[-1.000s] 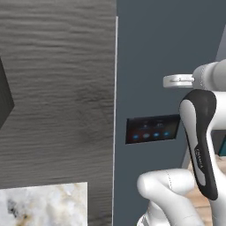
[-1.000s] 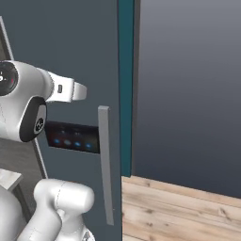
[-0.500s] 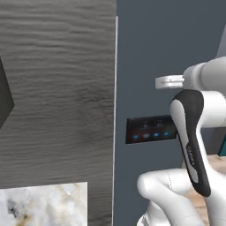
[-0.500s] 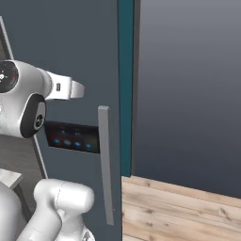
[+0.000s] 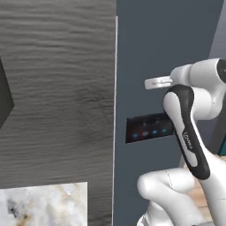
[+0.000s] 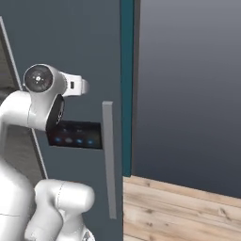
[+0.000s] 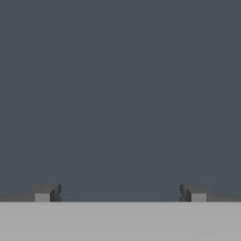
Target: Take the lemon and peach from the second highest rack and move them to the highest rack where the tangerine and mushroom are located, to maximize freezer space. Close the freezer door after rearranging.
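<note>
— Where is the two-finger gripper (image 7: pixel 120 195)?

— Spread wide, its dark fingertips (image 7: pixel 47 193) facing the flat slate-blue freezer door (image 6: pixel 89 56).

— And that door?

— Not yet shut; its tall grey bar handle (image 6: pixel 108 160) stands just right of the dark control panel (image 6: pixel 77 135), by the teal edge strip (image 6: pixel 125 84).

Gripper (image 7: pixel 120 194) jaws wide apart

I get flat, even rendered light — dim on the slate door (image 6: pixel 84 56), with no hard shadows or glare. All 3 views look soft and pixelated; my hand view is featureless grey.
</note>
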{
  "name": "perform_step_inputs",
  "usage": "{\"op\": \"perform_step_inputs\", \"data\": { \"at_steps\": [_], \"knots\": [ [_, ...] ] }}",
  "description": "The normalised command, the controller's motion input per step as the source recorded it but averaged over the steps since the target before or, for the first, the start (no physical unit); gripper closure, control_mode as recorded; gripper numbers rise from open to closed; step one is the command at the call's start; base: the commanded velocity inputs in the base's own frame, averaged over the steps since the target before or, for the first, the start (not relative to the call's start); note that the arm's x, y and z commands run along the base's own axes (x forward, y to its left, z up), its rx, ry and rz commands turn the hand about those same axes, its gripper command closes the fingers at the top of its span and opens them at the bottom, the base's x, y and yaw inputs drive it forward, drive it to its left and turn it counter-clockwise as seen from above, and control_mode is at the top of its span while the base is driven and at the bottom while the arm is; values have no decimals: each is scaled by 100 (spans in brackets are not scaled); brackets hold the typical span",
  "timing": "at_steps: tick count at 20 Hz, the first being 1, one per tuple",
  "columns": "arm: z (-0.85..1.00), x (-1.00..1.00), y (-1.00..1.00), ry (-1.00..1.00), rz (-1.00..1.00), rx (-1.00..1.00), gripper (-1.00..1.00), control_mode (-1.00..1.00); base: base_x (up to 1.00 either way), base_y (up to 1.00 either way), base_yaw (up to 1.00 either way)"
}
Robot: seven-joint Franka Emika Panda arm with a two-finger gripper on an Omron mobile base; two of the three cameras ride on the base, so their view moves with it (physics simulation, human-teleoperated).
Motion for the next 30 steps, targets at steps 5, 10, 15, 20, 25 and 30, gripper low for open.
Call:
{"op": "perform_step_inputs", "data": {
  "at_steps": [5,10,15,20,25,30],
  "knots": [
    [-15,73,0,0,28,2,-100,-100,0,0,0],
    [-21,56,8,0,24,0,-100,-100,0,0,0],
    [-32,27,37,0,34,0,-100,-100,0,0,0],
    [-35,18,47,-2,32,0,-100,-100,0,0,0],
    [-29,24,45,-1,34,0,-100,-100,0,0,0],
    [-18,5,54,0,37,0,-100,-100,0,0,0]
  ]
}}
